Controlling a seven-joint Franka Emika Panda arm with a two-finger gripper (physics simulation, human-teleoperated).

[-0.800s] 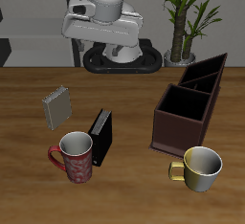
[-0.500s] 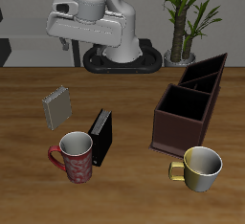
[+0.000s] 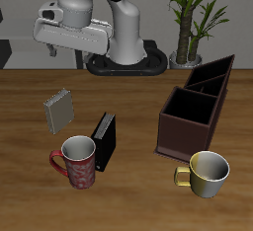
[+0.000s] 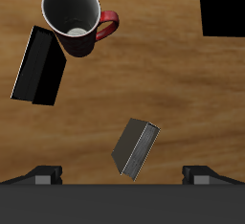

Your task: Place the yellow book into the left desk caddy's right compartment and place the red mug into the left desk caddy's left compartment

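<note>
The yellow book (image 3: 59, 110) lies on the table, small and thick, also in the wrist view (image 4: 135, 148). The red mug (image 3: 79, 162) stands upright near the table's front edge, and it shows in the wrist view (image 4: 75, 17). The desk caddy (image 3: 191, 126) is dark brown, with its big square right compartment (image 3: 180, 104) toward the front and the slant-walled left compartment (image 3: 219, 69) behind. All look empty. My gripper (image 3: 74, 49) hangs high above the table, over the book and a little farther back. It is open and empty (image 4: 122, 173).
A black book (image 3: 104, 140) stands on edge between the red mug and the yellow book, close beside the mug. A shiny yellowish-cream mug (image 3: 209, 173) stands in front of the caddy. A potted plant (image 3: 188, 18) is behind the caddy.
My arm has swung sideways away from the caddy, carrying the open gripper over to above the yellow book. Nothing on the table has moved.
</note>
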